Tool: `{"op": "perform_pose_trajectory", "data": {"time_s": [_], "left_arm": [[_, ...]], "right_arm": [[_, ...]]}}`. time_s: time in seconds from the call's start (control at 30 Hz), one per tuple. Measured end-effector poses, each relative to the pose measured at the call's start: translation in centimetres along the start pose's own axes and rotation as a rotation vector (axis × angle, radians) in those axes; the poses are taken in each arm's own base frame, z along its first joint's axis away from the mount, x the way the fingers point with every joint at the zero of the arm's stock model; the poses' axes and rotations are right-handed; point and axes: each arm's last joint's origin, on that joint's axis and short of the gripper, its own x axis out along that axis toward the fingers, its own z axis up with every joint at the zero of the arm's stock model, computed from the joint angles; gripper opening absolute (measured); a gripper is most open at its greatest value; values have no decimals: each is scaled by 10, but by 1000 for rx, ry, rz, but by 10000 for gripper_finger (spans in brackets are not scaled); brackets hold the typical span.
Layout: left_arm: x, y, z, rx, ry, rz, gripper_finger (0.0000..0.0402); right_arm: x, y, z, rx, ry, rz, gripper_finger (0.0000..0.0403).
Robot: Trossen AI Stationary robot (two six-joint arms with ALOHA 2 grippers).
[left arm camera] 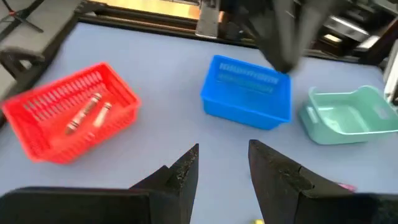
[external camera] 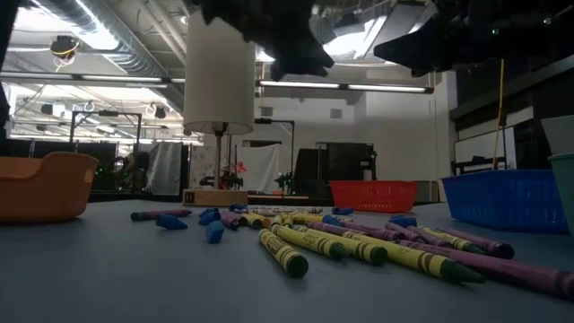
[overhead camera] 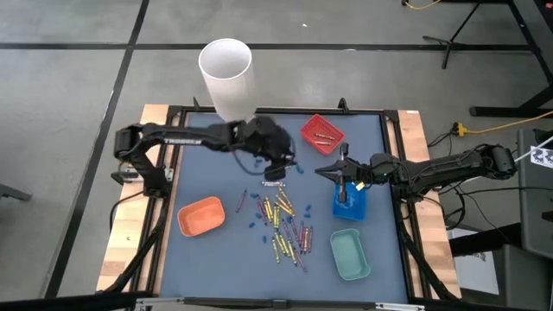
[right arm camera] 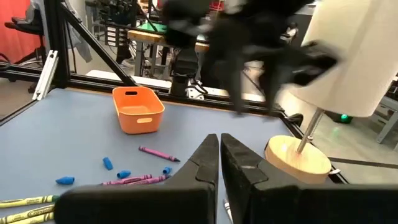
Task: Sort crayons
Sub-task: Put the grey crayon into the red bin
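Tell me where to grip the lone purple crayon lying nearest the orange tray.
Grip the purple crayon at mid-length, coming from above, jaws set across its thin shaft. It lies flat on the table, apart from the pile, so both sides look free.

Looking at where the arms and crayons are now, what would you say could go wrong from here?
1. The crayons lie packed and crossing, so the open left gripper above the pile may pinch two at once or scatter neighbours.
2. The lamp stands right beside the left arm; a swing might knock it.
3. The shut right gripper hangs over the blue tray, close to the left's path to the red tray; they might collide.
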Motion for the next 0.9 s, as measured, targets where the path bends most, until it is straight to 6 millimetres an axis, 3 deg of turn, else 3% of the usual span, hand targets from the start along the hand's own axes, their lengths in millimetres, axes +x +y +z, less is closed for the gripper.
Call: {"op": "perform_pose_trajectory", "data": {"time_s": [0.2,0.4,0.57,0.9], "left_arm": [[-19,-24,-62,-86,-39,48,124],[-41,-44,-103,-86,-101,-14,124],[-49,-59,-117,-56,-111,-72,124],[-52,-84,-125,-9,-91,-136,124]], "right_arm": [[3,-1,6,41,-11,14,66],[24,-2,22,60,-6,17,145],[61,0,25,39,113,31,166],[119,-8,-5,30,458,32,168]]}}
